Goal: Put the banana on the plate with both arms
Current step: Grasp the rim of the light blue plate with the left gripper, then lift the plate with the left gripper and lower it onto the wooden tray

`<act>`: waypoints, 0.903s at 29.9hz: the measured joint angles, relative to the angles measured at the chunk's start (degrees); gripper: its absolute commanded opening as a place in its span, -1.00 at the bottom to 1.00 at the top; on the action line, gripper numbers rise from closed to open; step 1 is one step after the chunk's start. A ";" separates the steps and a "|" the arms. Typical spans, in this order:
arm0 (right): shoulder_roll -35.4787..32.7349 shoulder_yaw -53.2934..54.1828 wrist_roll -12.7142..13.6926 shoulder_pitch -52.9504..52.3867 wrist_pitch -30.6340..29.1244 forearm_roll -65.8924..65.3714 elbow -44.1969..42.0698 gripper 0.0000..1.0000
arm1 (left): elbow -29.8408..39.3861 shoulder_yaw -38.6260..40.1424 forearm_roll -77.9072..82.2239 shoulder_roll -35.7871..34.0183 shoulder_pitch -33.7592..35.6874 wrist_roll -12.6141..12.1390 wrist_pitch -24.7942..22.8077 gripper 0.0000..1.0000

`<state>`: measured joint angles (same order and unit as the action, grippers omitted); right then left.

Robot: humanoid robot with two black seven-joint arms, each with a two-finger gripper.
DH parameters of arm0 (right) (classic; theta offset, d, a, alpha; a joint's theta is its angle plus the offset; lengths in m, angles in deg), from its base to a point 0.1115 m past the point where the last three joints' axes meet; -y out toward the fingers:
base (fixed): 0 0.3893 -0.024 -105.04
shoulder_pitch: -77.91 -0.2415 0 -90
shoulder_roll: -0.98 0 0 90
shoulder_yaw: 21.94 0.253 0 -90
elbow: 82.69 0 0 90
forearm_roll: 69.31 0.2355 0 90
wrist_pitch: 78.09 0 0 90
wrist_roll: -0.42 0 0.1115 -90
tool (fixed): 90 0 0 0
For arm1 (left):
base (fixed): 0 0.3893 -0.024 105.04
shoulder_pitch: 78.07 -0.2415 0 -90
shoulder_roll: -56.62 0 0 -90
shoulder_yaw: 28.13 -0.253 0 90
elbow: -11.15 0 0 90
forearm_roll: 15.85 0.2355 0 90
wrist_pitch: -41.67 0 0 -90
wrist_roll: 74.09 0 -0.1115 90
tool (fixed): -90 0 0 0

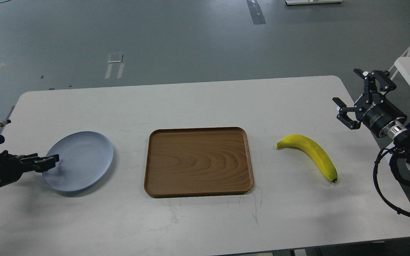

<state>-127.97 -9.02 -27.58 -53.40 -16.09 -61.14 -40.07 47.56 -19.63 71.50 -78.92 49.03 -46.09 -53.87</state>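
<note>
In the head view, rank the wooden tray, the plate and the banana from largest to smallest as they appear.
1. Wooden tray, clearly the largest.
2. Plate, smaller than the tray; the left tool is at its near-left rim.
3. Banana, about as long as the plate is wide but far slimmer.

White table (198,103), plate (84,156) at left, wooden tray (198,160) centre, banana (311,153) at right
</note>
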 measured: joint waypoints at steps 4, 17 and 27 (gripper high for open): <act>0.00 0.00 0.00 0.00 0.00 0.00 0.00 1.00 | -0.02 -0.05 -0.31 0.03 -0.01 0.00 0.00 -1.00; 0.00 0.00 0.00 -0.06 0.00 0.00 0.04 1.00 | 0.02 0.01 -3.78 -0.06 1.09 0.01 -0.19 -1.00; -0.19 0.09 0.00 -0.09 0.00 0.00 -0.07 1.00 | 6.39 -0.11 -8.07 -1.60 9.88 -0.01 -6.61 -1.00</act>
<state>-128.16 -8.93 -27.58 -53.49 -16.09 -61.14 -40.14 53.95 -19.74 63.43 -80.53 58.91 -46.10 -60.48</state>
